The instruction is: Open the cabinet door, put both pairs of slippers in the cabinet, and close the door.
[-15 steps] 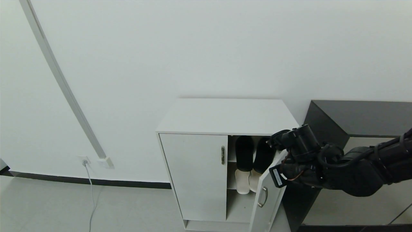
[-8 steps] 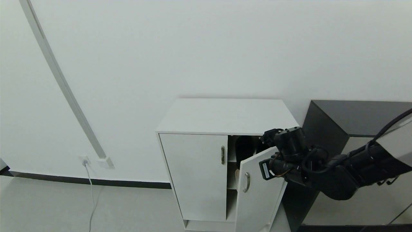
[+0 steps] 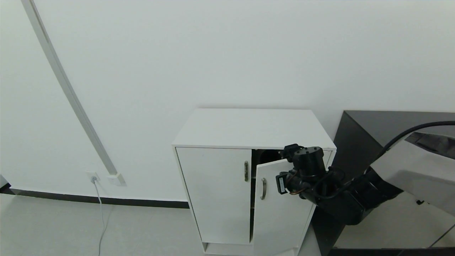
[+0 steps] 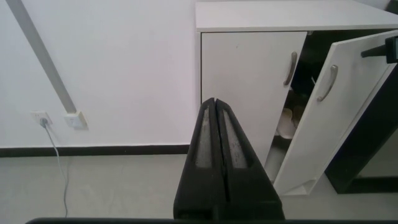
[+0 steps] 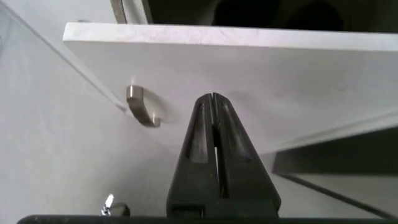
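Note:
The white cabinet (image 3: 249, 129) stands against the wall. Its left door (image 3: 215, 193) is shut and its right door (image 3: 280, 209) stands slightly ajar, leaving a dark gap. My right gripper (image 5: 214, 106) is shut, its tips pressed against the outer face of the right door (image 5: 261, 87) near the door's handle (image 5: 142, 107). In the head view the right wrist (image 3: 305, 167) sits at the door's upper edge. My left gripper (image 4: 215, 109) is shut and empty, held well back from the cabinet (image 4: 292, 7). A pale slipper (image 4: 287, 123) shows through the gap (image 4: 298, 93).
A black cabinet (image 3: 376, 131) stands right beside the white one. A wall socket (image 3: 93, 176) with a cord and a slanted white conduit (image 3: 67, 89) are on the wall to the left. Grey floor (image 3: 89, 231) lies open in front.
My right gripper has pushed the right door from wide open to nearly shut, moving left and toward the cabinet. The slippers inside have gone out of sight in the head view.

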Controlling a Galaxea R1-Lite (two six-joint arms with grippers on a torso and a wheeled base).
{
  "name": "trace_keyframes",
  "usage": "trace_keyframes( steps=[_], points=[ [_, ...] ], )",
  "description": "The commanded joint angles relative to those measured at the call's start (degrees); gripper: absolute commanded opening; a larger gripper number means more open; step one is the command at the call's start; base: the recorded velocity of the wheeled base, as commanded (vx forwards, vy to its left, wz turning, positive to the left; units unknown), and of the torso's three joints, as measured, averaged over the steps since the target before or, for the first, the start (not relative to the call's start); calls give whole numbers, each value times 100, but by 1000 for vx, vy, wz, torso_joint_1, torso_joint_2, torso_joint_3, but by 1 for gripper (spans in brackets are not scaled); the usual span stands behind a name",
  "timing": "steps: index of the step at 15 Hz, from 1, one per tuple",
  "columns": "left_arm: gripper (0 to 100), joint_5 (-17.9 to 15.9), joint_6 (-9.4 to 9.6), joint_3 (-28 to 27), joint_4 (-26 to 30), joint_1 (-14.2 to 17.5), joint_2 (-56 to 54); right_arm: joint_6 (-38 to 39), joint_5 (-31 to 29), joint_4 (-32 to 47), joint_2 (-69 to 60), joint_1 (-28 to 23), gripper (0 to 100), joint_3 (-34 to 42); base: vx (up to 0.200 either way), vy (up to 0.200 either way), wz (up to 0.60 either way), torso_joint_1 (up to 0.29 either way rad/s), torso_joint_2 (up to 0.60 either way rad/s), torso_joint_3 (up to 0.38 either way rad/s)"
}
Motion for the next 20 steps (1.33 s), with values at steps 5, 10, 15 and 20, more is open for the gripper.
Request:
trace_keyframes(
  steps=[5, 10, 15, 20],
  points=[
    [0, 0, 2, 0, -1, 1, -1, 32, -12, -264, 655, -31, 0, -384, 0, 0, 0, 0, 0, 0],
    [0, 0, 2, 0, -1, 1, -1, 32, -3, -545, 901, -110, 0, -639, 0, 0, 0, 0, 0, 0],
    [0, 0, 10, 0, -1, 1, -1, 41, -3, -914, 1138, -145, 0, -920, 0, 0, 0, 0, 0, 0],
    [0, 0, 10, 0, -1, 1, -1, 41, -3, -1081, 1314, -180, 0, -1140, 0, 0, 0, 0, 0, 0]
  ],
)
